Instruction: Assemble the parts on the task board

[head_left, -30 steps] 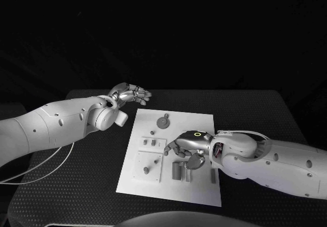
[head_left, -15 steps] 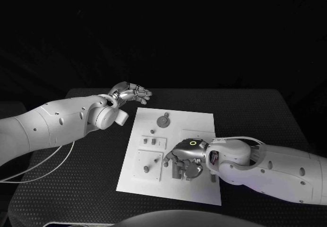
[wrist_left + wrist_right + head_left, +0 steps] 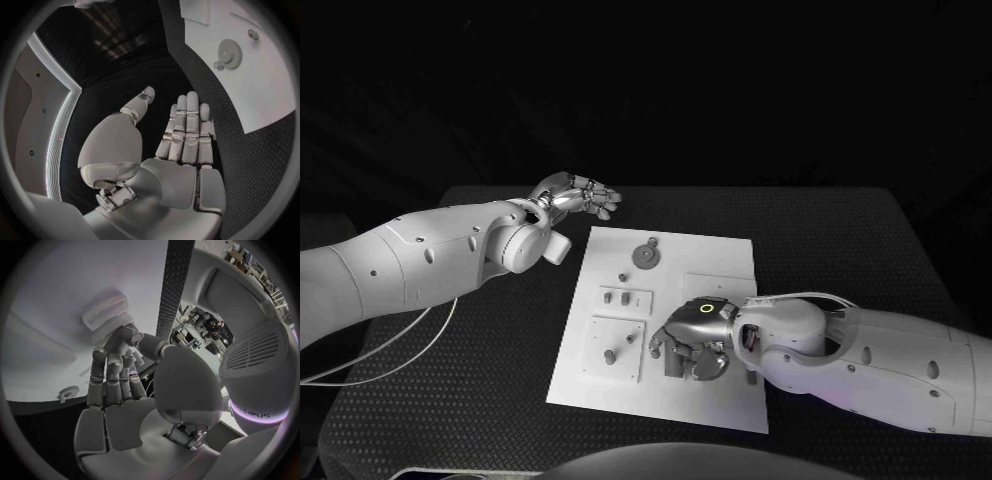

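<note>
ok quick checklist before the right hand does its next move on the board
1. Right hand over the near part of the task board: ok.
2. Right hand holding a part: cannot tell, its fingers hide what lies under them.
3. Left hand off the board, fingers apart, holding nothing: ok.
4. Gear lies on the far part of the board, apart from both hands: ok.
5. Board flat on the black table: ok.

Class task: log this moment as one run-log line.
left hand: open, off the board | right hand: fingers above parts on the board | gear: untouched
</note>
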`<action>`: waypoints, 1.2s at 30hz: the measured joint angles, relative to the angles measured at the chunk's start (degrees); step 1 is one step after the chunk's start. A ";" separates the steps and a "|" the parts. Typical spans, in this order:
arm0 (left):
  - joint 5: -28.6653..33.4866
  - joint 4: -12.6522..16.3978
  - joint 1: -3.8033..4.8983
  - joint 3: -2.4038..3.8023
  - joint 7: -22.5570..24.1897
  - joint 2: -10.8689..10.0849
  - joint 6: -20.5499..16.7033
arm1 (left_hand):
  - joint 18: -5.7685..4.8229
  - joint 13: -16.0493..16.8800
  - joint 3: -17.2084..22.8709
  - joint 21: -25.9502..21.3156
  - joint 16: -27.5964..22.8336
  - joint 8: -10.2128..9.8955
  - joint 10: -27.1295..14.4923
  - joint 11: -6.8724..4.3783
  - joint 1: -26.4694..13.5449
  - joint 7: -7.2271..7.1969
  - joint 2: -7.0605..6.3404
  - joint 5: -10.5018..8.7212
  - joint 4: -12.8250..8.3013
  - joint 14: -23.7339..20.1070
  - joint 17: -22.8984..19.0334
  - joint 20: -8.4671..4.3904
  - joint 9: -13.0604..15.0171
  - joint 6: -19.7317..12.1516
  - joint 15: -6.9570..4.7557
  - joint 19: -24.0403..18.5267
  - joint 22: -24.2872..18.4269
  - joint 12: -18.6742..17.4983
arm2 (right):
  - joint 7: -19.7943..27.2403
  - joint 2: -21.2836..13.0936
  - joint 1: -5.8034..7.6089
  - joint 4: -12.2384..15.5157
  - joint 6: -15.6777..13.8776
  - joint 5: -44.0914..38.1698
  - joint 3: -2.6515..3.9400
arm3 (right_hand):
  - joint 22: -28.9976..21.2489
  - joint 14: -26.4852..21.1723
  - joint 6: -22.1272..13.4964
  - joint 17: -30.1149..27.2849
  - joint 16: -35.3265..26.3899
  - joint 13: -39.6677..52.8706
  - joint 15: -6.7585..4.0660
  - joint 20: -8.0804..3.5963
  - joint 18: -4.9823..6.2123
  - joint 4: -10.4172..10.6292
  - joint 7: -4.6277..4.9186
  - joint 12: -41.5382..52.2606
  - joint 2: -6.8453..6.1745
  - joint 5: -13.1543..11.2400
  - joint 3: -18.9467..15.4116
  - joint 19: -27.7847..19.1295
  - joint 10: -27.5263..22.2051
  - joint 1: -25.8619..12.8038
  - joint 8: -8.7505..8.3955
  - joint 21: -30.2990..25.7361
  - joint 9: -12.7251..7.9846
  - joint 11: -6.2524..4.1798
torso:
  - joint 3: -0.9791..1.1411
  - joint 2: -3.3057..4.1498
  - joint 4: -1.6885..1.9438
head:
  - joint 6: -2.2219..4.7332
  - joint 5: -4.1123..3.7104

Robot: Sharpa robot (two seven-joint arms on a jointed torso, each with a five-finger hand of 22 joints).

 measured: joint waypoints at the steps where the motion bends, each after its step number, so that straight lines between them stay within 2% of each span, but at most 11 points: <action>1: 0.00 0.00 0.00 0.00 0.00 -0.01 0.00 | 0.00 0.00 0.00 0.00 0.00 0.00 0.00 0.00 0.00 0.00 0.00 0.00 0.00 0.00 0.00 0.00 0.00 0.00 0.00 0.00 0.00 0.00 | -0.10 0.00 0.00 -0.04 0.03 -0.25 0.00 | 0.00 0.00 0.36 -0.02 0.00 -0.07 0.00 0.00 0.00 0.01 0.12 0.27 0.31 0.00 0.47 0.00 0.00 0.31 0.22 0.06 0.07 0.00 | 0.00 0.00 0.00 | -0.04 -0.01; 11: 0.00 0.00 -0.03 0.00 0.00 -0.08 0.07 | 0.00 0.00 0.00 0.00 -0.23 0.00 0.00 0.00 0.00 0.00 0.00 0.00 0.00 0.00 0.00 0.00 -0.05 0.00 0.00 0.00 -0.01 0.00 | -0.74 0.00 0.03 -0.05 0.08 -2.87 0.09 | 0.00 0.21 2.35 -0.46 1.01 -0.68 -0.20 -0.19 0.01 0.24 0.70 1.36 0.28 0.00 3.22 0.19 0.45 0.91 1.17 0.67 0.16 -0.41 | 0.01 0.00 -0.03 | -0.37 0.14; 14: 0.00 0.00 -0.03 0.00 0.00 -0.08 0.09 | 0.00 -0.05 0.00 0.00 -0.23 0.00 0.00 0.00 0.00 0.00 0.00 0.00 0.00 0.00 0.05 0.00 -0.05 0.00 0.00 0.00 0.04 0.00 | -0.81 0.01 0.03 0.00 0.03 -3.40 0.09 | -0.01 0.22 2.80 -0.56 1.02 -0.82 -0.21 -0.22 0.01 0.39 1.14 1.58 0.28 0.00 3.37 0.22 0.45 0.91 1.36 0.67 0.15 -0.41 | 0.01 0.00 -0.04 | -0.41 0.15; 21: 0.00 0.00 -0.04 -0.01 -0.02 -0.10 0.15 | 0.00 -0.04 0.00 0.00 -0.23 0.00 0.00 0.00 0.00 0.00 0.00 0.00 0.00 0.00 0.05 0.00 -0.04 0.00 0.00 0.00 0.04 0.00 | -0.89 0.08 0.04 -0.14 0.02 -4.23 0.13 | -0.01 -0.01 3.88 -0.75 1.23 -1.05 -0.43 -0.22 0.01 0.39 1.47 2.06 0.28 0.00 3.37 0.22 0.65 0.91 1.80 1.04 0.22 -0.41 | 0.00 -0.01 -0.03 | -0.52 0.02; 36: 0.00 0.04 -0.05 -0.01 -0.04 -0.12 0.19 | 0.00 -0.04 0.00 -0.23 -0.23 0.00 0.00 0.00 0.00 0.00 0.00 0.00 0.00 0.00 0.10 0.00 -0.04 0.00 0.00 0.00 0.09 0.00 | -1.37 0.36 0.22 -0.46 -0.04 -6.19 0.29 | -0.01 -0.01 4.43 -0.90 1.46 -1.34 -0.43 -0.21 0.01 0.40 1.87 2.75 -0.03 0.00 3.37 0.22 0.66 0.60 2.01 1.07 0.21 -0.65 | -0.04 -0.02 -0.01 | -0.74 -0.09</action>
